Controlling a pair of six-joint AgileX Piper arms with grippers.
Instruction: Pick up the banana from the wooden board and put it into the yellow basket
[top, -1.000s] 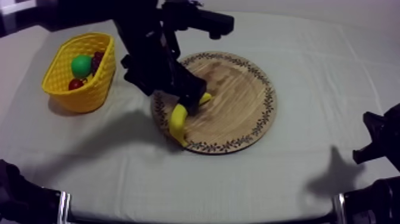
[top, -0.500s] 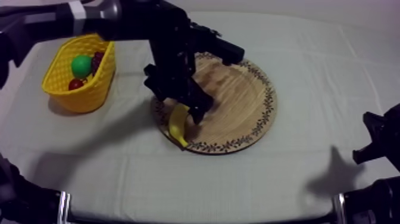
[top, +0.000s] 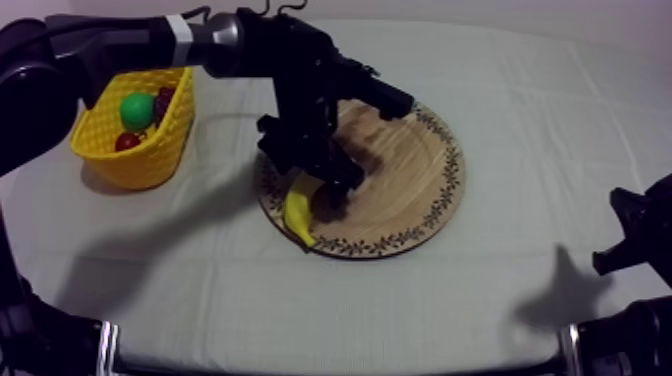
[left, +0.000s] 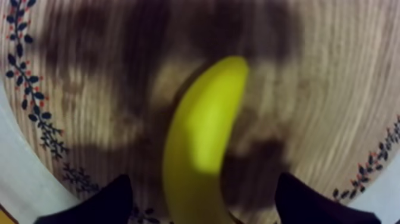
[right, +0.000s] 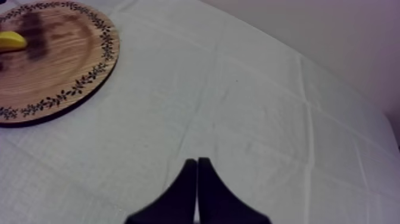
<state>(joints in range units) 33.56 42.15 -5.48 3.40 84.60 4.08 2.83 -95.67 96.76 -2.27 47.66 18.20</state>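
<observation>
The yellow banana (top: 297, 211) lies on the left part of the round wooden board (top: 410, 170), one end reaching the patterned rim. My left gripper (top: 322, 185) hangs low over it, with the arm coming in from the upper left. In the left wrist view the banana (left: 202, 143) runs between the two black fingertips (left: 95, 205), which stand wide apart on either side of it: the left gripper (left: 202, 208) is open. My right gripper (right: 196, 179) is shut on nothing, a narrow wedge over bare cloth, low at the right edge (top: 640, 235).
The yellow basket (top: 150, 160) stands at the far left of the table, holding a green fruit (top: 137, 108), a small red fruit (top: 127, 142) and dark grapes (top: 163, 97). From the right wrist, the board (right: 53, 65) and a banana end (right: 11, 40) show far off.
My left arm has swung rightward over the board and its gripper has settled lower around the banana. The banana has stayed in nearly the same place. The right arm has not moved.
</observation>
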